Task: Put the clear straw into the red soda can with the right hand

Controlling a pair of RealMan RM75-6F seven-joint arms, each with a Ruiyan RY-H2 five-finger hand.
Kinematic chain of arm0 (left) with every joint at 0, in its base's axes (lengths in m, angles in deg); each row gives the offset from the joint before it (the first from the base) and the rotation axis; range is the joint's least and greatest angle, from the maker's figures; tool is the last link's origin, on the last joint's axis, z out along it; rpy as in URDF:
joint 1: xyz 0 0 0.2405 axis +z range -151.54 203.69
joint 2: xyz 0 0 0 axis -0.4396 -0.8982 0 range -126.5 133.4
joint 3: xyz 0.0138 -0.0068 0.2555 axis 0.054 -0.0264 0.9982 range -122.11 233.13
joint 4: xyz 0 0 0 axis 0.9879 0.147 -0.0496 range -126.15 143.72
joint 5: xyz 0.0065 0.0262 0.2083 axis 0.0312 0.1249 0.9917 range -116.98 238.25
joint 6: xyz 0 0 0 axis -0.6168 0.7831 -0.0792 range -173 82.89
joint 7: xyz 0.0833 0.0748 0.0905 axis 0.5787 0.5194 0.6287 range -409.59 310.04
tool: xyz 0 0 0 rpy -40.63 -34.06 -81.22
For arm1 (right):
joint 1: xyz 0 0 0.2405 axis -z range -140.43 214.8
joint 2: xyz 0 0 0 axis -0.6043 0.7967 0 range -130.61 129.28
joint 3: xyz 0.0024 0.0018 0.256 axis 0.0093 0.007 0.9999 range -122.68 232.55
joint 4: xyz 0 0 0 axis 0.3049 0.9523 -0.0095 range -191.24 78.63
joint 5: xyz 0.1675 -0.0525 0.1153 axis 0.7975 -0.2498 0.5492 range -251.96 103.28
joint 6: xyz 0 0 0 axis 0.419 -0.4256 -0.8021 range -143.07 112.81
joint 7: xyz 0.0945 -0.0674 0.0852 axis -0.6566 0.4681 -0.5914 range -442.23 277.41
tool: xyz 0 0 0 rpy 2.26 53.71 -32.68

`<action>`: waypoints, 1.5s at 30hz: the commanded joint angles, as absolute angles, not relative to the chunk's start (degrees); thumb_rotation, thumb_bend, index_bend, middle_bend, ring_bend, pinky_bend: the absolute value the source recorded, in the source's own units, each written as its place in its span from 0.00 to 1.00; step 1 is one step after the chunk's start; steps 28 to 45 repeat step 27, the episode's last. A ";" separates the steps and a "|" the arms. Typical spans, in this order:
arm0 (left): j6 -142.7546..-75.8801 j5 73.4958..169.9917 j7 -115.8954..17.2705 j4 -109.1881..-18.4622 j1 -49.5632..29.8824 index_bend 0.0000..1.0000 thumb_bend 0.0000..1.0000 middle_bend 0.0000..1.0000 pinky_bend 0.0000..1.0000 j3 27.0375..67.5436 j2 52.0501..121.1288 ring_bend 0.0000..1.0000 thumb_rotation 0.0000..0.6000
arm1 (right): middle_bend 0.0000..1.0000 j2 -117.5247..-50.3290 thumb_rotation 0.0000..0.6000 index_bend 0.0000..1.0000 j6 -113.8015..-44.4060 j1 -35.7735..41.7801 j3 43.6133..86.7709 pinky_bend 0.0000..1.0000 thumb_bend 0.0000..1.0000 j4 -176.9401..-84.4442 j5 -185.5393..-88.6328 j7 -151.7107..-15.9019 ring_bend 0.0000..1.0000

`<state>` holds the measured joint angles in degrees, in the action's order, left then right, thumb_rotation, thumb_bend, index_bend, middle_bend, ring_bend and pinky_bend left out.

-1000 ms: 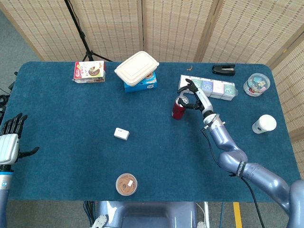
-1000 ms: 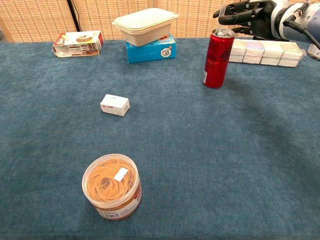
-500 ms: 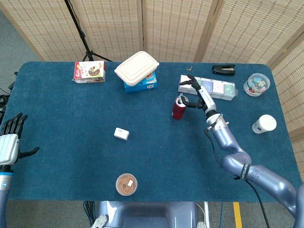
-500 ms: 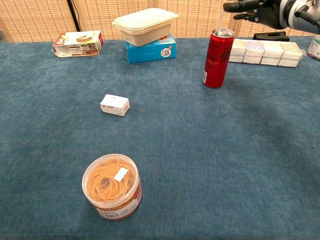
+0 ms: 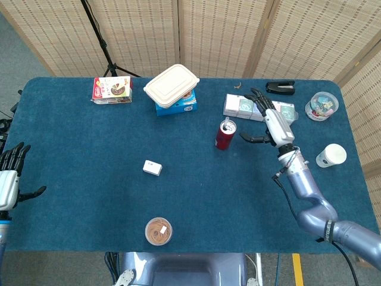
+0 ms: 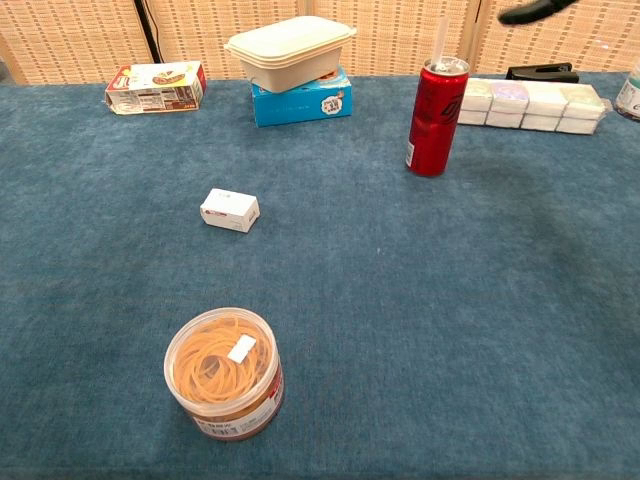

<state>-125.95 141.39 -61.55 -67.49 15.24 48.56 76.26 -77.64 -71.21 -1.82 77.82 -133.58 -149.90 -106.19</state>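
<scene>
Standing closest to the near edge of the tabletop (image 6: 480, 330), a clear plastic tub (image 6: 224, 374) is seen to be filled with tan rubber bands. Farther in, toward the middle, a small white box (image 6: 230, 210) lies flat on the blue cloth.

Beyond it, right of centre, the red soda can (image 6: 436, 117) stands upright, and the clear straw (image 6: 440, 38) is seen rising out of its top opening. The right hand (image 5: 272, 122) is held just beside the can on its right, apart from it, with fingers spread and nothing in its grasp. The left hand (image 5: 10, 179) is held over the left edge of the tabletop, fingers apart and holding nothing.

Along the far edge, a snack carton (image 6: 156, 87) lies near the far-left corner. A cream lidded food container (image 6: 291, 51) is stacked on a blue box (image 6: 301, 102); its contents cannot be told. A row of small packets (image 6: 525, 104) is lined up behind the can, with a black stapler (image 5: 280, 88) beyond it. A round clear tub (image 5: 321, 106) of mixed coloured items sits at the far-right corner, and a white cup (image 5: 331, 156) stands by the right edge.

Woven folding screens (image 5: 226, 36) are set behind the table, with a black stand (image 5: 104, 44) in front of them.
</scene>
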 commanded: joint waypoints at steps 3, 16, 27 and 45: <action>-127.39 141.57 -58.20 -72.31 17.05 0.00 0.00 0.00 0.00 49.66 72.87 0.00 1.00 | 0.00 -67.59 1.00 0.00 -83.67 8.90 69.91 0.00 0.00 -143.59 -155.30 -90.26 0.00; -132.17 144.54 -57.46 -77.39 20.50 0.00 0.00 0.00 0.00 51.47 68.23 0.00 1.00 | 0.00 -65.31 1.00 0.00 -99.72 23.00 60.68 0.00 0.00 -144.90 -160.76 -81.95 0.00; -133.68 147.07 -56.61 -80.00 22.37 0.00 0.00 0.00 0.00 53.63 66.20 0.00 1.00 | 0.00 -70.27 1.00 0.00 -105.19 29.15 57.97 0.00 0.00 -140.69 -160.90 -80.88 0.00; -133.68 147.07 -56.61 -80.00 22.37 0.00 0.00 0.00 0.00 53.63 66.20 0.00 1.00 | 0.00 -70.27 1.00 0.00 -105.19 29.15 57.97 0.00 0.00 -140.69 -160.90 -80.88 0.00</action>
